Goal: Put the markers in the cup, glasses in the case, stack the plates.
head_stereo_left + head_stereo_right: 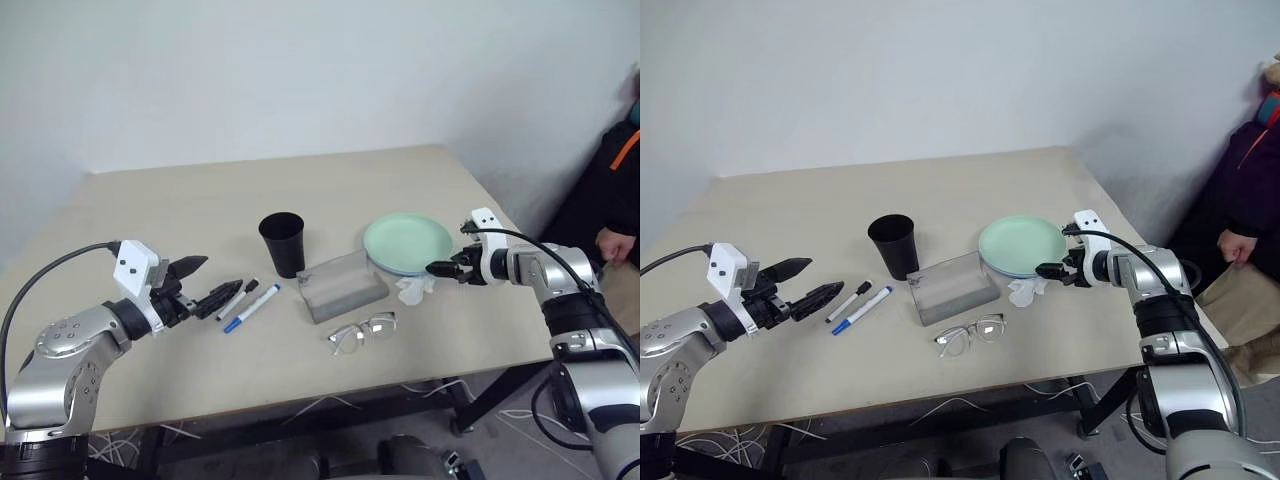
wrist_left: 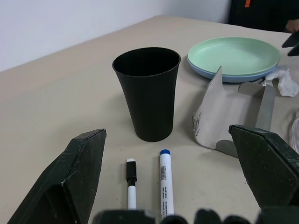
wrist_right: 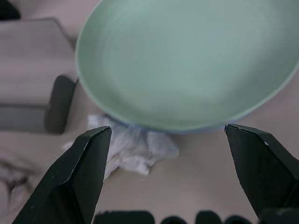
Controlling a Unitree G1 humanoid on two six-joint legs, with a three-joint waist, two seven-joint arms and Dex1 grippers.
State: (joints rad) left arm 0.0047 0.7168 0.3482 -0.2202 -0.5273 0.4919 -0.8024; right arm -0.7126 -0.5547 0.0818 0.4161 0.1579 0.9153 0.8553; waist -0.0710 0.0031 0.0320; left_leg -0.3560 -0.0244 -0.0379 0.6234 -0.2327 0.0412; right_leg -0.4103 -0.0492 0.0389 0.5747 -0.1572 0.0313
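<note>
The black cup [image 1: 282,243] stands mid-table. Just left of it lie two markers side by side, one black-capped [image 1: 237,298] and one blue-capped [image 1: 252,307]. My left gripper [image 1: 220,275] hovers open just left of them, holding nothing. The grey case [image 1: 342,285] lies open to the right of the cup, and the glasses [image 1: 363,332] rest in front of it. The mint green plate [image 1: 408,243] sits on the light blue plate [image 2: 233,77]. My right gripper [image 1: 432,268] is open and empty beside the plates' near right rim.
A crumpled white tissue [image 1: 415,289] lies against the plates' front edge, under my right gripper. A person in dark clothes [image 1: 610,190] stands past the table's right edge, hand [image 1: 612,243] near the corner, beside a brown bag [image 1: 1240,310].
</note>
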